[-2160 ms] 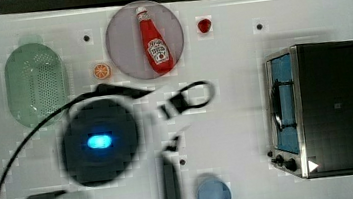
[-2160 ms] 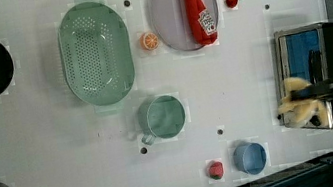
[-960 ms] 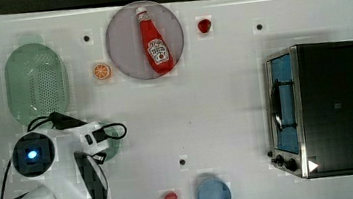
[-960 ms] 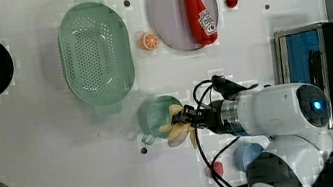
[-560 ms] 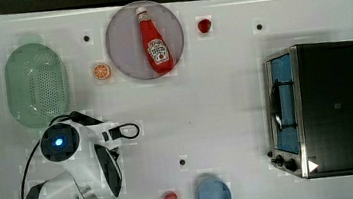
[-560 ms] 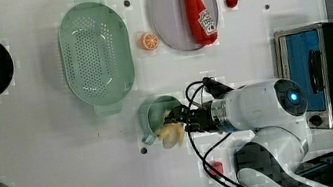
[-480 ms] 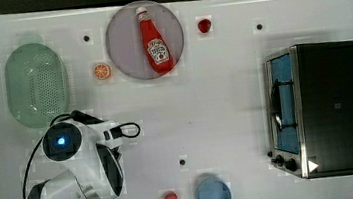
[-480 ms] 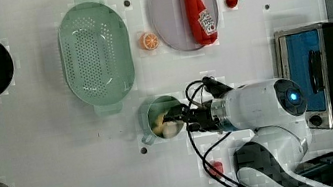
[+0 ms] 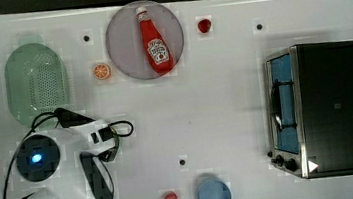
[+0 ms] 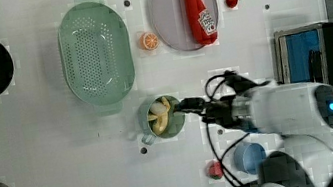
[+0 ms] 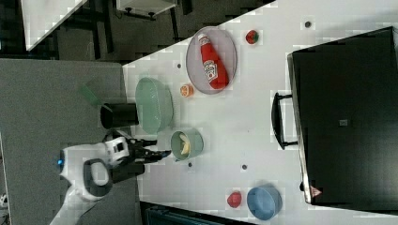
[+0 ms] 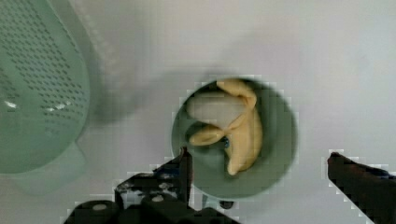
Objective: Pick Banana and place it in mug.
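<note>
Inside the mug (image 12: 275, 154) lies the banana (image 12: 238, 130), pale yellow and partly peeled, resting against the cup's inner wall. Over the mug hangs the gripper (image 12: 259, 163), its fingers (image 12: 184, 165) spread wide on either side of the rim and holding nothing.

On the left view's left of the mug, just beside it, sits the green colander (image 10: 96, 53). Farther toward the left view's top are the orange slice (image 10: 149, 40) and the purple plate (image 10: 167, 12), with the ketchup bottle (image 10: 198, 13) lying on the plate. A blue cup (image 10: 248, 156) and a small red piece (image 10: 214, 169) stand near the left view's bottom edge, well apart from the mug. The toaster oven (image 10: 319, 61) sits at the left view's right on the white table (image 10: 60, 140).
</note>
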